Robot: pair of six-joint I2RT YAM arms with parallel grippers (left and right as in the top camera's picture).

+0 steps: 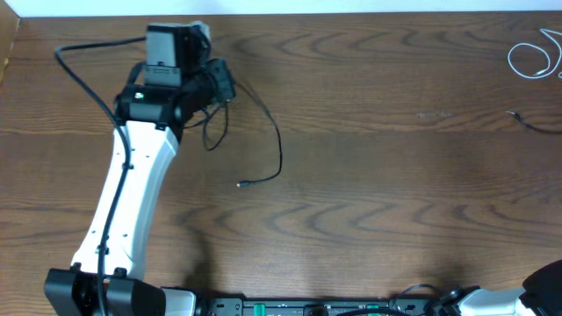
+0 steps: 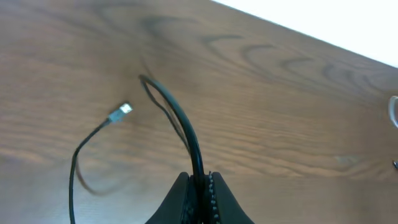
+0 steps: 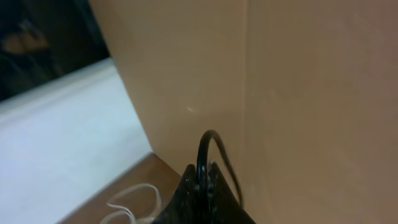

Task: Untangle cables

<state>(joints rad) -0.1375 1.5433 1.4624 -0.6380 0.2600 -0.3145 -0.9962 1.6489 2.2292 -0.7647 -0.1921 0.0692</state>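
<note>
Overhead view shows my left gripper [image 1: 219, 83] at the far left part of the table [image 1: 378, 219], with the arm stretched out from the near edge. The left wrist view shows its two fingers pressed together on the black cable [image 1: 277, 145], so it is closed and gripping this cable. The cord rises from between the fingertips in an arch before it goes down to the wood.

From the grip the black cable runs to the right and toward the near side in one long curve. Its long axis goes roughly from far to near, leaning to the right. At the end it turns back, so the small plug [image 1: 241, 184] lies on the table and points to the left. A small loop of the same cord hangs on the near side of the gripper.

The white cable [image 1: 534, 58] lies coiled in loops at the far right corner, well apart from the black one. A short black cord piece [image 1: 531, 123] lies near it, at the right edge.

My right gripper [image 3: 202, 177] appears only in the right wrist view. Its fingers are together, closed. A black cord arches up at the tips, but I cannot tell if it is pinched there. A cardboard wall [image 3: 298, 93] stands behind.
</note>
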